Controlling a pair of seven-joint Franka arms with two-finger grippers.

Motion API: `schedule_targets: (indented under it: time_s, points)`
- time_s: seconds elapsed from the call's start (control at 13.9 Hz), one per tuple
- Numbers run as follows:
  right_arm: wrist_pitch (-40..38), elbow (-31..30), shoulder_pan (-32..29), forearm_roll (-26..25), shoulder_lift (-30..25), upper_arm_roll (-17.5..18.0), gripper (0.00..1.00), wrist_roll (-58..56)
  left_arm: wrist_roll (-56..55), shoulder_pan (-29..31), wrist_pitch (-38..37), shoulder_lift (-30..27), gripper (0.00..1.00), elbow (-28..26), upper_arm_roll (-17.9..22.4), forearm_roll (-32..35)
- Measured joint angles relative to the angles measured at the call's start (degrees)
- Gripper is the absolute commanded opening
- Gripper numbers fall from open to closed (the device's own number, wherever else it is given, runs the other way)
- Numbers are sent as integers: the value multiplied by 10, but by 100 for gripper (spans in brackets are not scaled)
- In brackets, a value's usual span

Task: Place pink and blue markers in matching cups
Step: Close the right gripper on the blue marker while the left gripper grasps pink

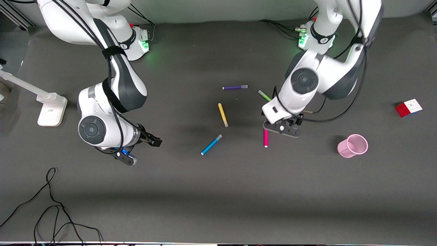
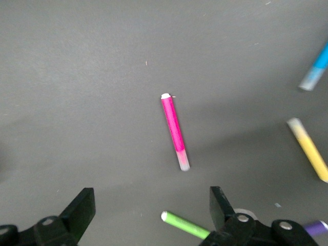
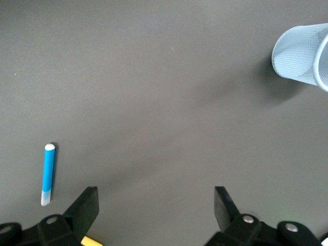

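The pink marker (image 1: 265, 138) lies flat on the table (image 1: 218, 191), its long axis running nearly straight toward the front camera, white tip at the nearer end and pale cap at the end under the left gripper (image 1: 283, 128). The left gripper is positioned over the capped end with its jaws spread wide and nothing held; in the left wrist view the pink marker (image 2: 175, 131) is seen ahead of the open fingers (image 2: 81, 209), roughly centred between them but not yet enclosed. The left arm is judged the nearer one for this marker, and a short advance along the marker's axis plus a descent appears to be required. The pink cup (image 1: 353, 146) stands upright toward the left arm's end of the table. The blue marker (image 1: 211, 144) lies obliquely between the two arms. The right gripper (image 1: 138, 150) is over the table toward the right arm's end, also wide open and empty, with the pale blue cup (image 3: 302, 55) seen only in the right wrist view
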Motion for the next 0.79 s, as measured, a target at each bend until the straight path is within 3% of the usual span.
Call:
schedule_targets:
  time_s: [0.43, 0.79]
  points:
    - [44, 1, 5, 5, 18, 1, 100, 73, -24, -6, 140, 81, 99, -51, 1, 25]
    - [135, 19, 59, 11, 86, 2, 100, 212, -38, -7, 213, 111, 99, -89, 2, 25]
